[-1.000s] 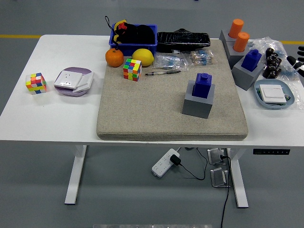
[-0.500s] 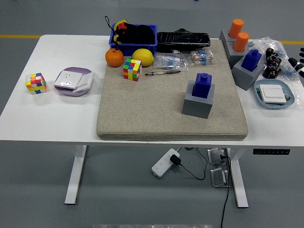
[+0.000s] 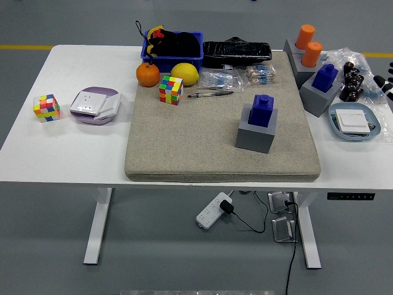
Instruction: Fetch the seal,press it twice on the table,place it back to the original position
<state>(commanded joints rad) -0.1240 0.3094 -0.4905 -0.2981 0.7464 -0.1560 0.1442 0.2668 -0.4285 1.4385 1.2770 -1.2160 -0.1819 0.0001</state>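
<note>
The blue seal (image 3: 263, 110) stands upright in its grey holder (image 3: 256, 132) on the beige mat (image 3: 202, 135). This fits both before fetching and after return. Our right hand (image 3: 385, 83) shows at the table's (image 3: 61, 147) right edge; we cannot tell its fingers.

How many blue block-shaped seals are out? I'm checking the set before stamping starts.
2: one blue seal in its grey holder on the beige mat, another blue seal in a grey holder by the table's right side.
</note>
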